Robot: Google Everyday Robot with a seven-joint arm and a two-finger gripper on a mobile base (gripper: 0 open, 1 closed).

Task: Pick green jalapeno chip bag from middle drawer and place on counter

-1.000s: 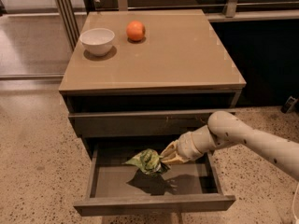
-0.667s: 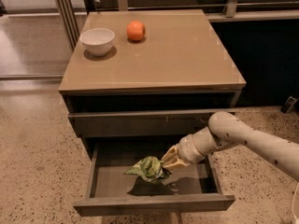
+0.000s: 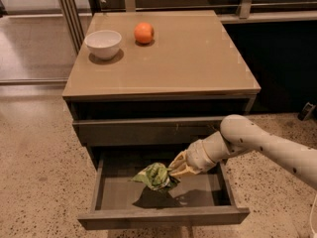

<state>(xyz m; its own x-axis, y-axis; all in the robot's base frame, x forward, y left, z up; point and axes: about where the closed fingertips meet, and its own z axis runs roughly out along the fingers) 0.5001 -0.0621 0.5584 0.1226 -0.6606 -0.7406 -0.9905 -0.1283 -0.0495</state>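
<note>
The middle drawer (image 3: 119,195) is pulled open below the cabinet, its grey floor showing. The green jalapeno chip bag (image 3: 154,175) is crumpled and hangs just above the drawer floor, casting a shadow under it. My gripper (image 3: 174,171) reaches in from the right and is shut on the bag's right end. The white arm (image 3: 257,145) runs off to the right edge. The tan counter (image 3: 178,58) is the cabinet's top, above the drawer.
A white bowl (image 3: 103,42) and an orange round fruit (image 3: 143,32) sit at the counter's back left. A closed drawer front (image 3: 148,130) lies just above the open drawer. Speckled floor (image 3: 34,172) surrounds the cabinet. Metal frames stand behind.
The gripper and the bag have shifted slightly up inside the drawer; the bag stays in the gripper's hold, clear of the floor.
</note>
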